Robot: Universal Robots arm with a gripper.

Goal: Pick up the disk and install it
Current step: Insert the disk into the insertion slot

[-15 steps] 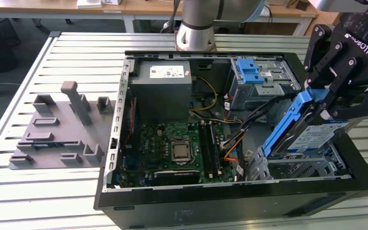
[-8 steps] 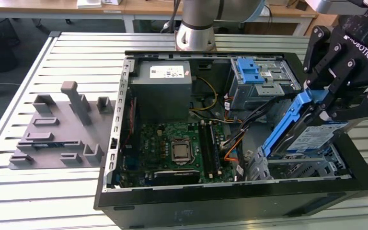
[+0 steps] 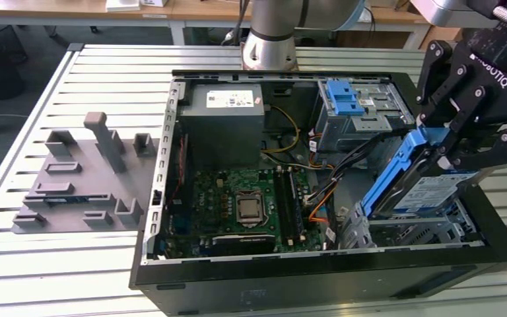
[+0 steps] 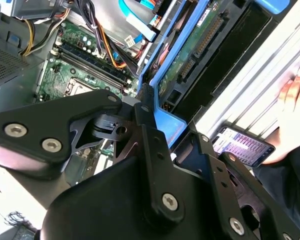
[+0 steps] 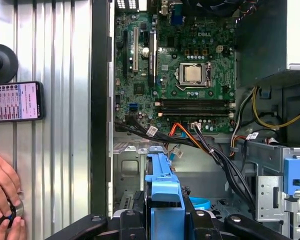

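The disk (image 3: 416,188) is a silver drive with a white-and-blue label in a bright blue carrier frame. It hangs tilted over the drive bay (image 3: 421,231), at the case's near corner on the exterior view's right. My black gripper (image 3: 454,146) is shut on its upper end. In the first wrist view the blue frame (image 5: 162,187) stands between my fingers (image 5: 130,222), above the bay floor. In the second wrist view the disk's green circuit-board underside (image 4: 200,45) slants away from the gripper (image 4: 160,125).
The open black case (image 3: 324,277) holds a motherboard (image 3: 245,205), a grey power-supply box (image 3: 227,109) and a silver cage with a blue latch (image 3: 350,99). Cables (image 5: 210,145) run beside the bay. A grey fixture (image 3: 82,178) lies on the slatted table. A person's hand (image 5: 2,192) and a phone (image 5: 15,101) are outside the case.
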